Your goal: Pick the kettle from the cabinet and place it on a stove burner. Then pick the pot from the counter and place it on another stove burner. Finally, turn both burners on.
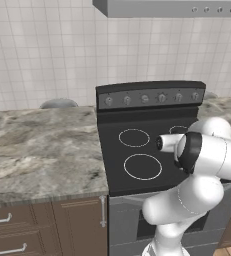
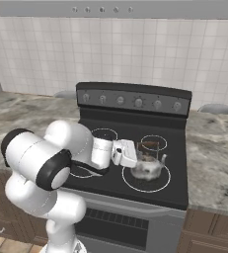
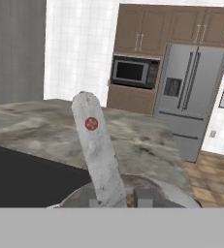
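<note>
Kettle [image 2: 147, 167] sits upright on the stove's [image 2: 179, 190] front right burner ring. My pincer [image 2: 141, 154] is at its handle [image 3: 98, 145]; jaws narrow, whether they grip I cannot tell. Marble counter [image 2: 211, 153] flanks the stove.

The arm [image 1: 202, 165] partly hides the stove's [image 1: 137, 150] left burners; the kettle's [image 3: 128, 193] body is in view.

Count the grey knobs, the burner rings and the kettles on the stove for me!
Knobs: 6
Burner rings: 4
Kettle: 1
Total: 11
</note>
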